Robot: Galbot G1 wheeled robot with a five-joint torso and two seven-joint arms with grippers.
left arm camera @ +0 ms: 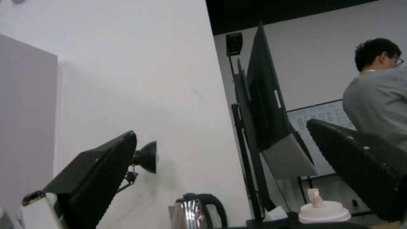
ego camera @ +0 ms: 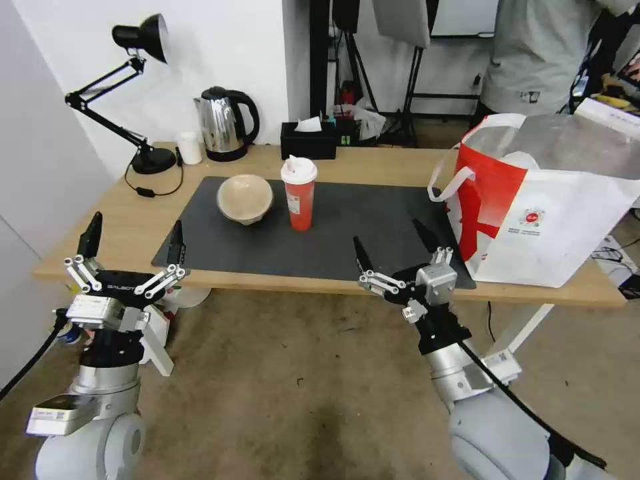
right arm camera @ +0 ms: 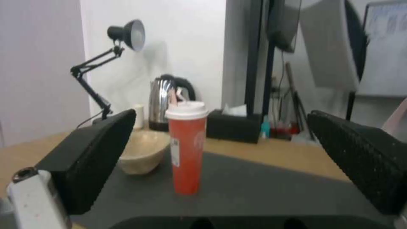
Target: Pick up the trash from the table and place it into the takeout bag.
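Right gripper (ego camera: 393,248) hangs wide open at the bench's (ego camera: 120,220) near edge, facing the cup (ego camera: 299,193); left gripper (ego camera: 132,239) waits wide open at the left corner. Bag (ego camera: 553,220) stands right, bowl (ego camera: 245,198) just left of cup, both on the mat (ego camera: 360,227)

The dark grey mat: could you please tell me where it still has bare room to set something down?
The dark grey mat lies bare between the red cup and the takeout bag, and along its near edge by the open right gripper. It is crowded in the left half, where the beige bowl sits beside the cup.
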